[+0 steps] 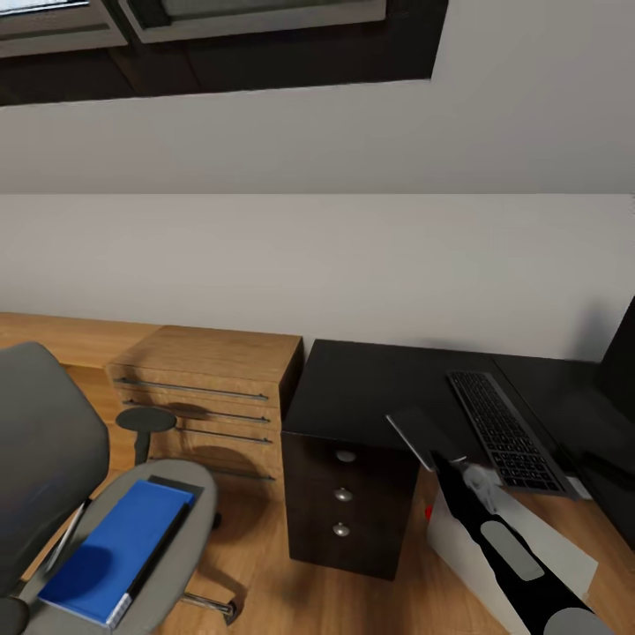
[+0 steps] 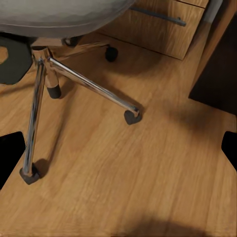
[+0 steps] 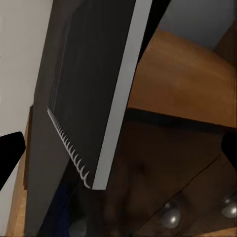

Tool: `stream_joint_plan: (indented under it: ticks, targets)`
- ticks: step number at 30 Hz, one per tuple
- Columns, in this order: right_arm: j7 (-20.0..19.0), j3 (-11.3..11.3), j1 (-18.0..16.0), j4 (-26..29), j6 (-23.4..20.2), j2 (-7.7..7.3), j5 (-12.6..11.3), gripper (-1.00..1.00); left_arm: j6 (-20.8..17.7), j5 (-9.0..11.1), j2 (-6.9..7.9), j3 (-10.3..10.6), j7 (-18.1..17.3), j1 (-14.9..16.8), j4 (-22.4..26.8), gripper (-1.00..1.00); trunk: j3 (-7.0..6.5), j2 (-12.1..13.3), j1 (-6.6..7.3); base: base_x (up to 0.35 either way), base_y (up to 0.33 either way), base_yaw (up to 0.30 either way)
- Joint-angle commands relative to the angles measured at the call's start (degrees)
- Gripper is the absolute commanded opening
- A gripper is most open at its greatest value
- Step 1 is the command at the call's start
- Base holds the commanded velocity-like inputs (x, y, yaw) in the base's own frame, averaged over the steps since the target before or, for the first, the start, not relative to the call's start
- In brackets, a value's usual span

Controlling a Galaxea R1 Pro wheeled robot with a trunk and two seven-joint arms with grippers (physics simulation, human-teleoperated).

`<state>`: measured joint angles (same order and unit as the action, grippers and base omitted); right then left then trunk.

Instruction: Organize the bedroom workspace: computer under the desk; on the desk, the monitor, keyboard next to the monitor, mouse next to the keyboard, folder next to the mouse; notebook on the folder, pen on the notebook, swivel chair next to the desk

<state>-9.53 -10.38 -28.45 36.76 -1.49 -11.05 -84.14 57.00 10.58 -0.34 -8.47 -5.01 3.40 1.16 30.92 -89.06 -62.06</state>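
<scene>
Lying flat near the tip of the right gripper (image 1: 445, 463), jutting over the front edge of the table (image 1: 370, 379) just beside the keyboard (image 1: 507, 432): the notebook (image 1: 422, 434), with the jaws standing wide apart. Likely light, thin and stiff with a slick cover and a wire-bound side, so best taken by a plain edge and laid down flat. Left gripper (image 2: 120, 148) wide open and empty above the floor; blue folder (image 1: 115, 538) flat on the swivel chair (image 1: 44, 441) seat.
</scene>
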Motion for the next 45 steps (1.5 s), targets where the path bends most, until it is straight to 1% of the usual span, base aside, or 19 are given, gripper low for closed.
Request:
stream_joint_plan:
  ticks: [1, 30, 36, 41, 43, 45]
  targets:
    - [-0.19, -0.25, -0.06, -0.02, -0.01, -0.08, -0.60, 1.00, 0.11, 0.32, -0.01, -0.32, -0.53, 0.03, -0.02, 1.00, 0.06, -0.03, 0.04, -0.290, 0.000, 0.000]
    - [-0.46, -0.36, -0.04, -0.02, 0.05, -0.03, -0.51, 1.00, 0.06, 0.35, -0.01, -0.40, -0.51, 0.03, -0.02, 1.00, 0.06, -0.03, 0.04, -0.324, 0.000, 0.000]
    - [-0.48, -0.44, -0.03, -0.09, 0.12, -0.03, -0.32, 1.00, 0.06, 0.39, -0.01, -0.41, -0.44, 0.03, -0.02, 1.00, 0.06, -0.03, 0.04, -0.173, 0.000, 0.000]
    - [-0.49, -0.74, -0.06, -2.14, 0.23, 0.05, 0.85, 1.00, 0.10, 0.40, -0.01, -0.44, -0.37, 0.03, -0.02, 1.00, 0.06, -0.03, 0.04, -0.052, -0.003, 0.000]
    - [-0.49, -0.85, -0.08, -3.04, 0.27, 0.08, 2.18, 1.00, 0.09, 0.40, -0.01, -0.46, -0.36, 0.03, -0.02, 1.00, 0.06, -0.03, 0.04, -0.048, -0.011, 0.000]
    - [-0.49, -0.97, -0.07, -3.71, 0.30, 0.09, 4.25, 1.00, 0.06, 0.42, -0.01, -0.49, -0.34, 0.03, -0.02, 1.00, 0.06, -0.03, 0.04, -0.031, -0.007, 0.000]
